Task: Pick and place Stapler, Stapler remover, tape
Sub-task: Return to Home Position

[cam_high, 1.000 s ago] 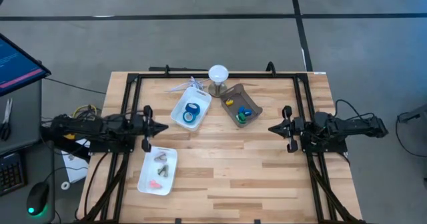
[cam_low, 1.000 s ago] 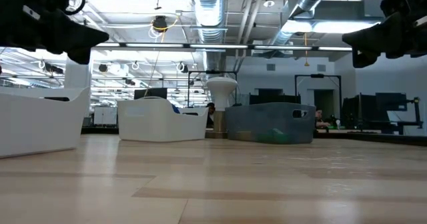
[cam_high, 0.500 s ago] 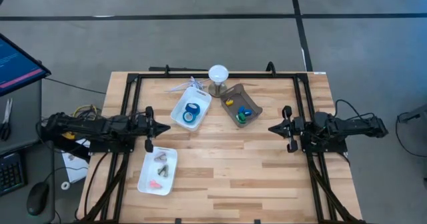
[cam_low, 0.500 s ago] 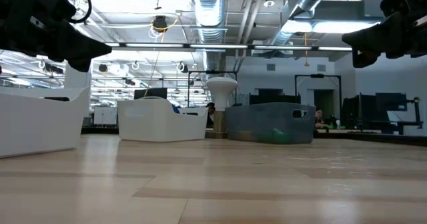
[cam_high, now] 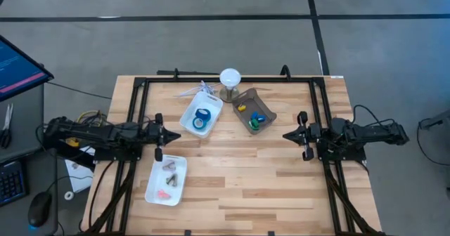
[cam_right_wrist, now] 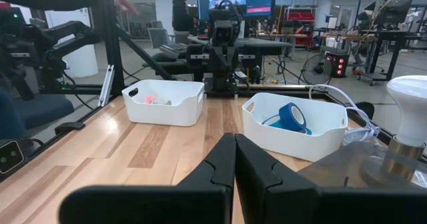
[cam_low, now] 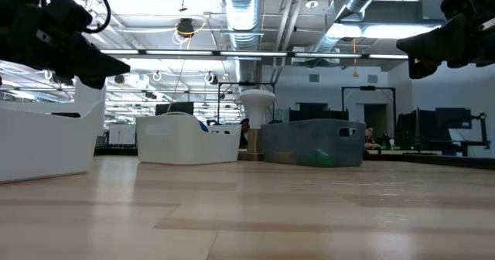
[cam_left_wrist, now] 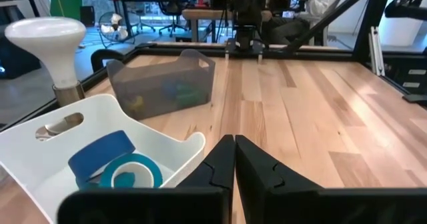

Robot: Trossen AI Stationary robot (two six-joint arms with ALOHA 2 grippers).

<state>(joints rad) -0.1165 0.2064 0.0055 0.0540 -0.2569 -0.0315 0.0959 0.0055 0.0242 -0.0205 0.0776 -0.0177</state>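
Two blue tape rolls [cam_high: 202, 118] lie in a white bin [cam_high: 191, 109] at the table's far middle; the left wrist view shows them [cam_left_wrist: 119, 166] close ahead. A grey bin [cam_high: 266, 108] to its right holds small yellow, blue and green pieces; whether any is the stapler, I cannot tell. A second white bin [cam_high: 156, 188] near the left holds small grey and pink pieces that look like staple removers. My left gripper [cam_high: 176, 133] hovers shut above the table's left side, pointing right. My right gripper [cam_high: 285, 135] hovers shut at the right side, pointing left.
A white bulb on a stand [cam_high: 230, 78] rises at the far edge between the two far bins. A black frame [cam_high: 211, 81] runs along the table's far, left and right edges. Bare wood [cam_high: 246, 173] spans the middle and near side.
My left gripper has tipped its fingertips downward a little and sunk slightly, staying shut.
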